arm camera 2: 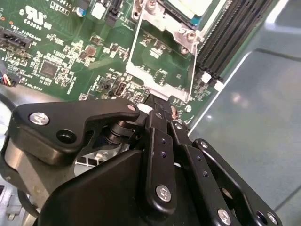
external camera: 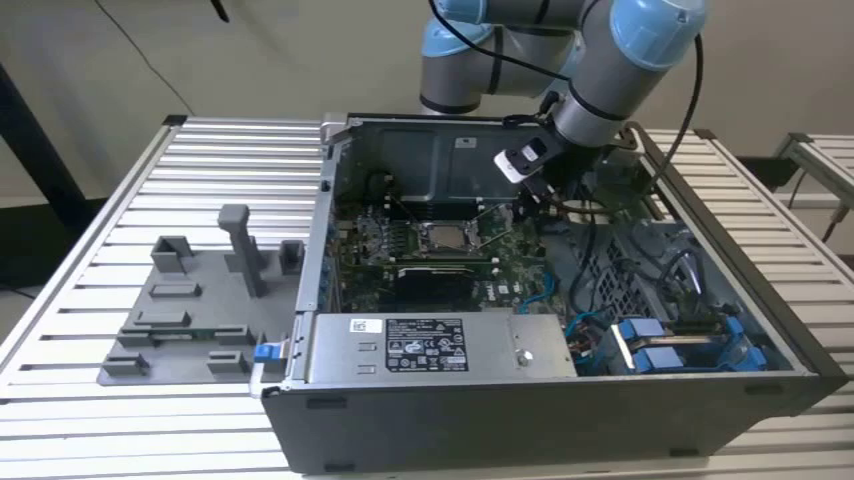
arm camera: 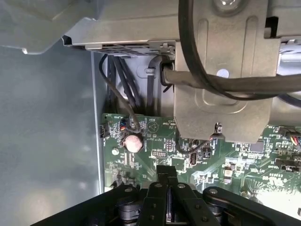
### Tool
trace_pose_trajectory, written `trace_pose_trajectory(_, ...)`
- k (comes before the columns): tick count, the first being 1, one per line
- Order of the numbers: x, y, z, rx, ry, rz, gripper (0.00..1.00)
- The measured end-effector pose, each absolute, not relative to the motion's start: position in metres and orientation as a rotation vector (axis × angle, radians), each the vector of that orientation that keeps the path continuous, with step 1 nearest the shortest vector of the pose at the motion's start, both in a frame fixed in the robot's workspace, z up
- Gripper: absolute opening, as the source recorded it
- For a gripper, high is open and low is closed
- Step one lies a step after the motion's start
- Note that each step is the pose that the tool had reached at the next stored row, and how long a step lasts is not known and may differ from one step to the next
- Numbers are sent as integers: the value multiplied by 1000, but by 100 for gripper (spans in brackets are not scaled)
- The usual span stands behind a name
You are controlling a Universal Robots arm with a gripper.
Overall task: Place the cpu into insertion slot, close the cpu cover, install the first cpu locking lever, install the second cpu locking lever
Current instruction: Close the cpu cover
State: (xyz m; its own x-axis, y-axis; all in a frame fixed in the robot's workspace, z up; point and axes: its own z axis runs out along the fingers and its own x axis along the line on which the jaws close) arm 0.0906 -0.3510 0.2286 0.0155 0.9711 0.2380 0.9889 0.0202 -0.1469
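Observation:
The cpu (external camera: 445, 237) lies flat in the insertion slot (external camera: 424, 250) on the green board, its silvery-beige top (arm camera 2: 190, 7) showing in the second wrist view. The cpu cover (arm camera 2: 157, 81), a thin silvery frame, is swung open away from the slot, and green board shows through its cut-out. My gripper (external camera: 531, 205) hangs on the exterior view's right of the slot. Its black fingers are shut together, and their tips (arm camera 2: 162, 107) sit at the cover's outer edge. I cannot tell whether they pinch that edge. The first wrist view shows the shut gripper (arm camera: 167, 172) over the board.
The open computer case (external camera: 320, 200) walls the board in. Black memory slots (arm camera 2: 235, 33) run beside the insertion slot. A metal bracket with cables (arm camera: 221, 94) and a coin battery (arm camera: 133, 142) are close to the gripper. A power supply (external camera: 427, 345) sits at the front, and grey fixtures (external camera: 200, 300) stand outside the case.

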Motion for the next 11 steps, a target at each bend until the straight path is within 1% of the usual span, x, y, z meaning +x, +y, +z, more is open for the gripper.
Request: trace_pose_trajectory(11,76,-351,236,-2003,-2009,-106,11)
